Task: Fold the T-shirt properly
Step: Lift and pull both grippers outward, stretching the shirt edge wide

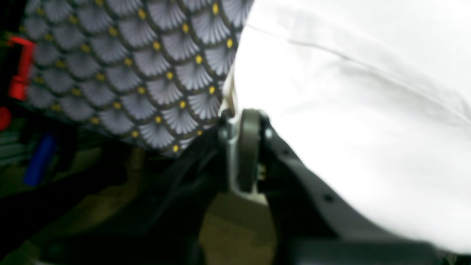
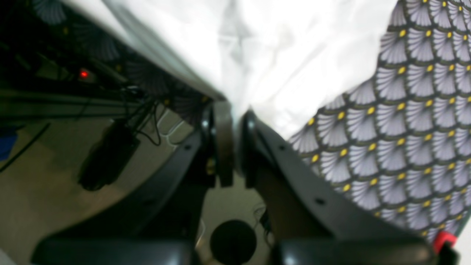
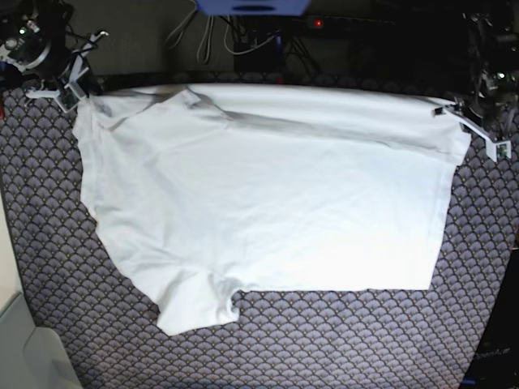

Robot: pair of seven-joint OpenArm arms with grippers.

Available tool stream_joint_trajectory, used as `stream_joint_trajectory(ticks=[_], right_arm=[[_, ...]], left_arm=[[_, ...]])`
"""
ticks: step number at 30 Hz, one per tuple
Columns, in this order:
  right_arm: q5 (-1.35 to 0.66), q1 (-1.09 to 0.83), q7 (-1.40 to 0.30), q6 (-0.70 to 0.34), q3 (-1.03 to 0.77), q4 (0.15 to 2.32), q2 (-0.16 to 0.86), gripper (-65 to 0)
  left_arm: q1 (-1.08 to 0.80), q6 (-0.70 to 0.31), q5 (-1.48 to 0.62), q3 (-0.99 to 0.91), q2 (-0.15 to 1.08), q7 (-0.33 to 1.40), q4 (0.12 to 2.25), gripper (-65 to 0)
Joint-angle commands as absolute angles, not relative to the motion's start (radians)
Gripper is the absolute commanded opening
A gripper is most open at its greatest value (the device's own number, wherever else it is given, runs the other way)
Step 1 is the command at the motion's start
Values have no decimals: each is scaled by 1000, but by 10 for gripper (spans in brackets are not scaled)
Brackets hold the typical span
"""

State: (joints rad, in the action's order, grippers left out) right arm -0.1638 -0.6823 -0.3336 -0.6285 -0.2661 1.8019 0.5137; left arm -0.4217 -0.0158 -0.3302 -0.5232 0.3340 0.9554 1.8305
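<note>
1. A large, plain white, short-sleeved cloth T-shirt (image 3: pixel 268 211) lies spread across a bench covered in a grey cloth with a fan-scale pattern and yellow dots (image 3: pixel 340 340).
2. In the base view the shirt runs sideways: one short sleeve (image 3: pixel 195 308) points toward the near edge at lower left, and the straight hem runs down the right side.
3. The far edge of the shirt is lifted into a taut ridge that stretches between the two hands, with a shadowed fold just below it.
4. The right hand (image 3: pixel 73 93) sits at the far left corner of the shirt in the base view; its wrist view shows the black fingers (image 2: pixel 222 143) pressed together on a bunched edge of white cloth (image 2: pixel 279 59).
5. The left hand (image 3: pixel 466 121) sits at the far right corner in the base view; its wrist view shows the fingers (image 1: pixel 248 151) closed on the shirt's edge (image 1: pixel 353 110), though the picture is blurred.
6. The shirt's middle is mostly flat with soft wrinkles, brightest near the lower centre.
7. Beyond the bench's far edge, dark cables and a small red light (image 3: pixel 317 23) show in shadow.
8. A red clamp-like part (image 1: pixel 20 68) shows at the left of the left wrist view, beside the patterned cover.
</note>
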Motion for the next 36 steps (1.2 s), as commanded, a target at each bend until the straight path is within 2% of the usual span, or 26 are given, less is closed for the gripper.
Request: stream_joint_trajectory(ticks=[1, 5, 7, 24, 29, 36], right_arm=[[-166, -688, -318, -615, -314, 1831, 521, -650], [-166, -684, -317, -628, -386, 1902, 475, -650], [-166, -680, -318, -698, -401, 1916, 470, -650], [-163, -688, -318, -698, -429, 1905, 453, -650], [-166, -680, -318, -698, -496, 1946, 426, -650], [-166, -670, -320, -698, -495, 1940, 400, -650]], left_arm=[[-421, -7, -314, -553, 351, 946, 1870, -645], [-403, -7, -331, -593, 343, 987, 1890, -645], [-397, -7, -374, -595, 349, 1000, 1883, -645], [-407, -7, -404, -598, 354, 1001, 1882, -645], [-406, -7, -414, -676, 355, 997, 1882, -645], [-406, -7, -414, -688, 349, 995, 1882, -645]])
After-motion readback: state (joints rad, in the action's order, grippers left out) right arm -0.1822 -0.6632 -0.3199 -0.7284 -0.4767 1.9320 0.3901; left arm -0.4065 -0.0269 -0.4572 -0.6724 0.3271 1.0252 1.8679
